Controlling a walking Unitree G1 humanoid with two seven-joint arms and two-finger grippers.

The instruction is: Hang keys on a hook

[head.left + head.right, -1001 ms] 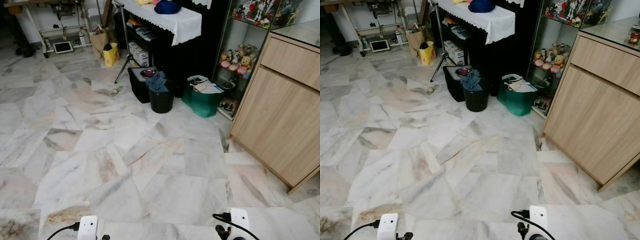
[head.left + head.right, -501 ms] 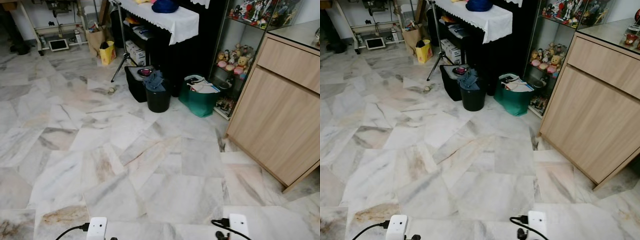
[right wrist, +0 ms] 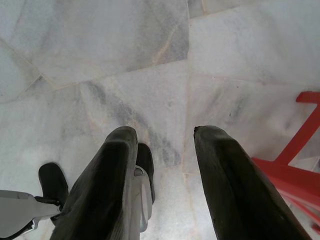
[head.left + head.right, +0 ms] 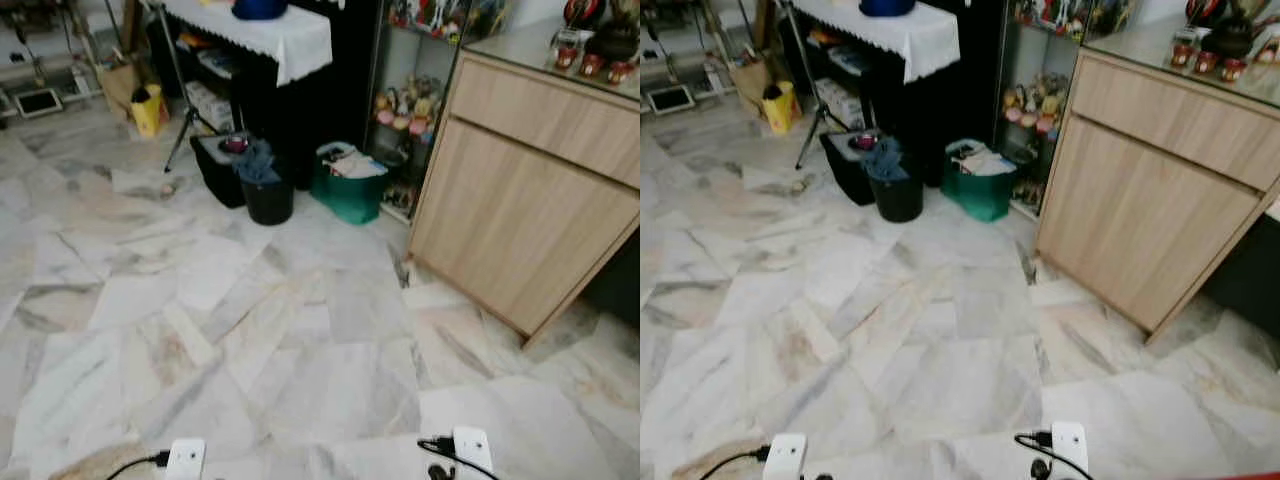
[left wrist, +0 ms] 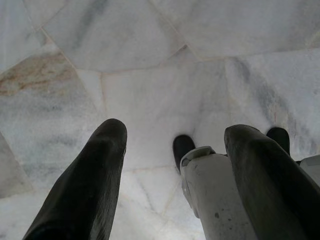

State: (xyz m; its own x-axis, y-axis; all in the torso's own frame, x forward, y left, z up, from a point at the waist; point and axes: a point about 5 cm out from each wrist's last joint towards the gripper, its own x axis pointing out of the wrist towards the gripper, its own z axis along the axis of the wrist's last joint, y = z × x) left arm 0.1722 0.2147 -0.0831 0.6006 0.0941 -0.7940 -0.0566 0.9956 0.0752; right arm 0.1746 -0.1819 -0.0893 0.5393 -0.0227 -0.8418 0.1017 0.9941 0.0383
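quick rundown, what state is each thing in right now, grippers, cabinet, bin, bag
left gripper: open, empty, pointing down at the floor
right gripper: open, empty, pointing down at the floor
cabinet: drawer and door shut, cups on top
black bin: upright, cloth heaped on top
green bag: upright, open, stuffed with papers
yellow bag: upright on the floor

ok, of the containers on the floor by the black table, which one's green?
The open bag nearest the wooden cabinet, with papers sticking out. The bin beside it, draped with cloth, is black, and the bag further left is yellow.
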